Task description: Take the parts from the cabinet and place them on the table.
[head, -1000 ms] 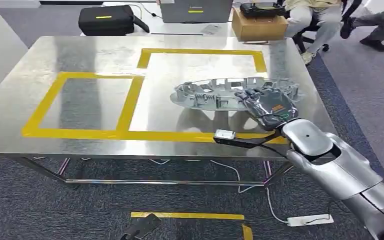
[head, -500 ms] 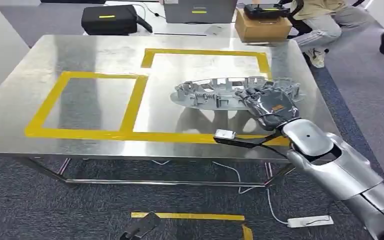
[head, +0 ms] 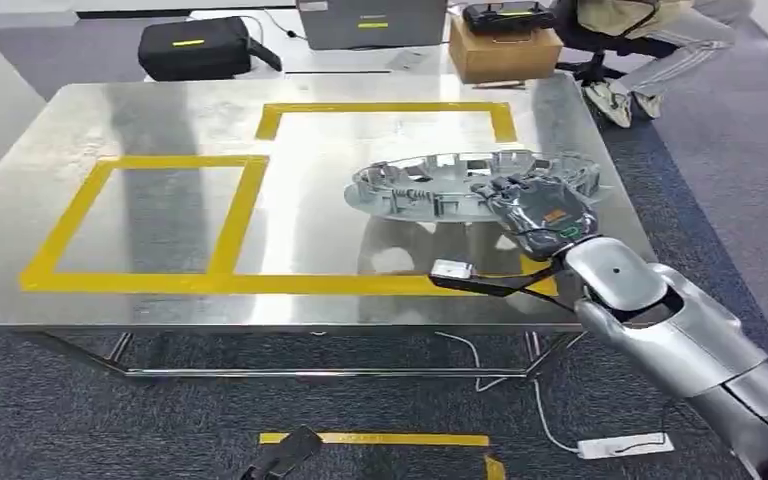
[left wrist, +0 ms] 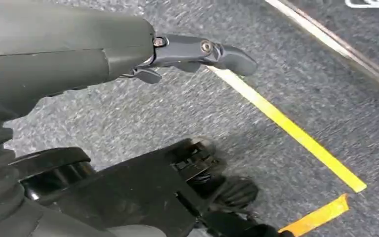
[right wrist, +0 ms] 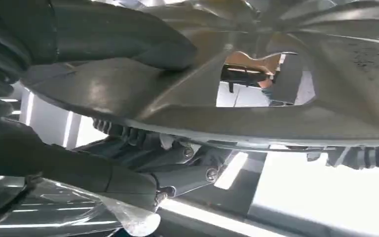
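Note:
A grey round ribbed plastic part [head: 430,185] lies flat close over the right side of the steel table [head: 160,110], across the right edge of the far yellow-taped box [head: 380,106]. My right hand [head: 540,212] grips its right rim. In the right wrist view the thumb [right wrist: 128,39] presses one face of the part [right wrist: 325,98] and the fingers [right wrist: 177,173] curl under the rim. I cannot tell whether the part touches the table. My left hand [left wrist: 128,54] hangs over the carpet with a finger stretched out and nothing in it.
A second yellow-taped box [head: 80,205] marks the table's left half. Beyond the far edge stand a black case [head: 195,45], a grey device [head: 370,22] and a cardboard box [head: 505,50], with a seated person [head: 650,30] at far right. A power strip [head: 625,445] lies on the floor.
The whole picture has shifted, so the camera moved. My right hand still holds the part over the table's right side, a little further right against the yellow tape.

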### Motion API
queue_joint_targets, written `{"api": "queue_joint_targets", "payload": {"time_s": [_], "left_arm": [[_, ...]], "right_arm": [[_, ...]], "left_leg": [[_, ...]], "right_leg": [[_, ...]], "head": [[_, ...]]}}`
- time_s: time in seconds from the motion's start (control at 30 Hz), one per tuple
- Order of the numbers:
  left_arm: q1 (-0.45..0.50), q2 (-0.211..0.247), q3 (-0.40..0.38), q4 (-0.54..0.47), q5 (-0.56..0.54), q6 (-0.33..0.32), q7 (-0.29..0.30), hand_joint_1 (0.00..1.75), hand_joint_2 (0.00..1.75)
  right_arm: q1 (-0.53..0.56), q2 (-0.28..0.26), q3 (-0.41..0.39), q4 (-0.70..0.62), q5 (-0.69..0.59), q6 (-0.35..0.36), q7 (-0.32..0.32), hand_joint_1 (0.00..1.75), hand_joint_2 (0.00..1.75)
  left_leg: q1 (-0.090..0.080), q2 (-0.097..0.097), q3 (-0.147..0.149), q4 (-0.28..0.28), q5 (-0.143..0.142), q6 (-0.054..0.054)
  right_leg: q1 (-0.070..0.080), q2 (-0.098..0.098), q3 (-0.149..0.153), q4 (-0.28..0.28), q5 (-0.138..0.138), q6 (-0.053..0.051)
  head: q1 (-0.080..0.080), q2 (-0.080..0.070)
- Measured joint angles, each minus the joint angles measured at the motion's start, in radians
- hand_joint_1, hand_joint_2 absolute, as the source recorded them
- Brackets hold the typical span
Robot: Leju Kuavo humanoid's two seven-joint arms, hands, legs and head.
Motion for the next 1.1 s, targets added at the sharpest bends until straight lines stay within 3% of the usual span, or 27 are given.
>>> {"api": "queue_joint_targets", "payload": {"time_s": [0.03, 0.07, 0.1, 0.13, 0.2, 0.23, 0.27, 0.33, 0.4, 0.43, 0.47, 0.53, 0.57, 0.6, 0.63, 0.67, 0.7, 0.73, 0.77, 0.8, 0.83, 0.9, 0.97, 1.0, 1.07, 1.1], "left_arm": [[0.002, 0.000, 0.000, 0.000, 0.000, 0.000, 0.000, 0.00, 1.75], [0.004, 0.000, 0.000, 0.000, 0.000, 0.000, 0.000, 0.00, 1.75], [0.006, 0.000, 0.000, 0.000, 0.000, 0.000, 0.000, 0.00, 1.75], [0.006, 0.000, 0.000, 0.000, 0.000, 0.000, 0.000, 0.00, 1.75], [0.005, 0.000, 0.000, 0.000, 0.000, 0.001, 0.000, 0.00, 1.75], [0.007, 0.000, 0.000, 0.000, 0.000, 0.002, 0.000, 0.00, 1.75], [0.006, 0.000, 0.000, 0.000, 0.000, 0.002, 0.000, 0.00, 1.75], [0.005, 0.001, 0.000, 0.000, 0.000, 0.007, 0.000, 0.00, 1.75], [0.006, 0.000, 0.001, -0.001, -0.001, 0.010, 0.000, 0.00, 1.75], [0.007, 0.000, 0.001, -0.001, -0.001, 0.012, 0.000, 0.00, 1.75], [0.005, 0.000, 0.002, -0.001, -0.001, 0.015, 0.000, 0.00, 1.75], [0.006, -0.001, 0.002, -0.001, -0.001, 0.014, 0.000, 0.00, 1.75], [0.009, -0.001, 0.002, -0.001, -0.001, 0.014, 0.000, 0.00, 1.75], [0.015, -0.001, 0.002, -0.001, -0.001, 0.015, 0.000, 0.00, 1.75], [0.020, -0.001, 0.002, -0.001, -0.001, 0.015, 0.000, 0.00, 1.75], [0.022, -0.002, 0.002, -0.001, -0.002, 0.015, 0.000, 0.00, 1.75], [0.021, -0.002, 0.002, -0.001, -0.002, 0.016, -0.001, 0.00, 1.75], [0.021, -0.002, 0.002, -0.001, -0.002, 0.018, -0.001, 0.00, 1.75], [0.021, -0.003, 0.002, -0.001, -0.002, 0.018, -0.001, 0.00, 1.75], [0.018, -0.003, 0.002, -0.001, -0.002, 0.018, -0.001, 0.00, 1.75], [0.016, -0.005, 0.002, -0.001, -0.003, 0.018, 0.001, 0.00, 1.75], [0.011, -0.007, 0.002, -0.002, -0.006, 0.020, 0.001, 0.00, 1.75], [0.007, -0.006, 0.002, -0.002, -0.006, 0.021, 0.001, 0.00, 1.75], [0.006, -0.006, 0.002, -0.002, -0.006, 0.021, 0.001, 0.00, 1.75], [0.011, -0.004, 0.002, -0.002, -0.006, 0.021, 0.001, 0.00, 1.75], [0.014, -0.004, 0.002, -0.002, -0.006, 0.021, 0.001, 0.00, 1.75]], "right_arm": [[0.004, 0.000, 0.000, 0.001, 0.000, 0.000, 0.000, 1.75, 1.75], [0.007, 0.000, 0.001, 0.002, 0.000, 0.000, 0.000, 1.75, 1.75], [0.008, 0.000, 0.001, 0.002, 0.000, 0.000, 0.000, 1.75, 1.75], [0.008, 0.000, 0.001, 0.001, 0.000, 0.000, 0.000, 1.75, 1.75], [0.005, 0.000, 0.001, 0.001, 0.000, 0.000, 0.000, 1.75, 1.75], [0.006, 0.000, 0.001, 0.001, 0.000, 0.000, 0.000, 1.75, 1.75], [0.002, 0.000, 0.002, 0.002, 0.000, 0.001, 0.000, 1.75, 1.75], [0.000, 0.000, 0.003, 0.000, 0.000, 0.002, 0.000, 1.75, 1.75], [-0.001, 0.000, 0.003, -0.002, 0.000, 0.002, 0.001, 1.75, 1.75], [-0.001, 0.000, 0.002, -0.002, 0.000, 0.002, 0.001, 1.75, 1.75], [-0.004, -0.001, 0.002, -0.002, 0.000, 0.002, 0.000, 1.75, 1.75], [0.002, -0.001, 0.004, -0.002, 0.000, 0.002, 0.000, 1.75, 1.75], [0.010, -0.003, 0.004, 0.000, 0.000, 0.002, 0.000, 1.75, 1.75], [0.018, -0.004, 0.007, 0.001, 0.000, 0.002, 0.000, 1.75, 1.75], [0.022, -0.005, 0.007, 0.001, 0.000, 0.002, 0.000, 1.75, 1.75], [0.022, -0.005, 0.007, 0.001, 0.000, 0.002, 0.000, 1.75, 1.75], [0.021, -0.007, 0.007, 0.001, 0.000, 0.002, 0.000, 1.75, 1.75], [0.021, -0.008, 0.007, 0.001, 0.001, 0.002, 0.000, 1.75, 1.75], [0.025, -0.009, 0.009, 0.002, 0.001, 0.002, 0.000, 1.75, 1.75], [0.021, -0.009, 0.012, 0.002, 0.002, 0.003, 0.000, 1.75, 1.75], [0.021, -0.009, 0.014, -0.003, 0.002, 0.002, 0.000, 1.75, 1.75], [0.016, -0.011, 0.013, -0.005, 0.004, 0.001, 0.001, 1.75, 1.75], [0.017, -0.011, 0.014, -0.005, 0.006, 0.001, 0.002, 1.75, 1.75], [0.020, -0.011, 0.015, -0.005, 0.006, 0.001, 0.002, 1.75, 1.75], [0.032, -0.011, 0.016, -0.002, 0.006, 0.001, 0.002, 1.75, 1.75], [0.037, -0.011, 0.016, -0.001, 0.006, 0.001, 0.003, 1.75, 1.75]], "left_leg": [[0.001, 0.001, -0.045, 0.084, -0.028, -0.002], [0.002, 0.001, -0.078, 0.139, -0.036, -0.003], [0.002, 0.001, -0.093, 0.148, -0.015, -0.002], [0.002, 0.001, -0.086, 0.116, 0.028, 0.000], [0.001, 0.001, -0.030, -0.043, 0.146, 0.009], [-0.001, 0.001, -0.004, -0.100, 0.169, 0.015], [-0.009, 0.002, 0.003, -0.102, 0.156, 0.019], [-0.010, 0.002, 0.026, -0.154, 0.119, 0.030], [-0.005, 0.001, 0.042, -0.165, 0.110, 0.040], [-0.002, -0.001, 0.056, -0.176, 0.109, 0.043], [0.000, -0.001, 0.067, -0.180, 0.105, 0.049], [0.000, -0.001, 0.079, -0.182, 0.093, 0.056], [0.000, -0.002, 0.089, -0.182, 0.084, 0.057], [0.000, -0.005, 0.101, -0.182, 0.075, 0.057], [0.000, -0.006, 0.115, -0.182, 0.064, 0.057], [-0.001, -0.009, 0.130, -0.182, 0.053, 0.055], [-0.001, -0.010, 0.145, -0.182, 0.042, 0.052], [-0.002, -0.010, 0.160, -0.182, 0.029, 0.049], [-0.005, -0.010, 0.169, -0.177, 0.016, 0.044], [-0.005, -0.012, 0.166, -0.184, 0.011, 0.038], [-0.004, -0.011, 0.171, -0.188, 0.006, 0.030], [-0.006, -0.011, 0.197, -0.200, 0.001, 0.022], [-0.005, -0.004, 0.151, -0.111, 0.013, 0.012], [-0.001, -0.004, 0.109, -0.035, -0.003, 0.007], [0.004, -0.003, 0.034, 0.081, -0.076, -0.002], [0.006, -0.003, 0.009, 0.101, -0.104, -0.005]], "right_leg": [[0.000, 0.000, 0.005, 0.000, -0.005, -0.002], [0.001, 0.001, 0.012, 0.000, -0.011, -0.002], [0.001, 0.004, 0.021, 0.000, -0.021, -0.001], [0.001, 0.006, 0.033, 0.000, -0.029, 0.000], [0.001, 0.007, 0.065, 0.000, -0.050, 0.005], [-0.001, 0.006, 0.075, -0.003, -0.062, 0.012], [0.006, 0.009, 0.081, -0.007, -0.066, 0.019], [0.004, 0.009, 0.080, -0.011, -0.064, 0.031], [0.004, 0.007, 0.088, -0.017, -0.065, 0.043], [0.003, 0.004, 0.070, 0.003, -0.071, 0.045], [0.004, 0.004, 0.041, 0.055, -0.080, 0.048], [0.003, 0.004, -0.060, 0.206, -0.121, 0.056], [0.003, 0.004, -0.105, 0.257, -0.148, 0.057], [0.004, 0.004, -0.131, 0.273, -0.159, 0.057], [0.004, 0.004, -0.142, 0.254, -0.147, 0.054], [0.005, 0.004, -0.140, 0.201, -0.107, 0.051], [0.007, 0.004, -0.127, 0.122, -0.041, 0.046], [0.009, 0.002, -0.114, 0.039, 0.048, 0.039], [0.017, 0.000, -0.114, 0.002, 0.100, 0.029], [0.018, -0.002, -0.096, 0.002, 0.067, 0.023], [0.021, 0.001, -0.095, 0.002, 0.084, 0.017], [0.017, 0.000, -0.075, -0.008, 0.072, 0.005], [0.010, 0.001, -0.045, -0.025, 0.066, -0.003], [0.009, 0.001, -0.033, -0.029, 0.058, -0.005], [0.007, 0.001, -0.008, -0.029, 0.037, -0.005], [0.006, 0.002, 0.006, -0.029, 0.027, -0.005]], "head": [[0.000, 0.000], [0.000, 0.000], [0.000, 0.000], [-0.001, 0.000], [0.001, 0.000], [0.001, 0.000], [0.004, 0.000], [0.002, 0.000], [0.001, 0.000], [0.005, 0.000], [0.014, 0.000], [0.012, 0.000], [0.013, 0.000], [0.013, 0.000], [0.013, 0.000], [0.013, 0.000], [0.013, 0.000], [0.013, 0.000], [0.013, 0.000], [0.011, 0.000], [0.010, 0.000], [0.011, 0.000], [0.008, 0.000], [0.008, 0.000], [0.008, 0.000], [0.008, 0.000]]}}
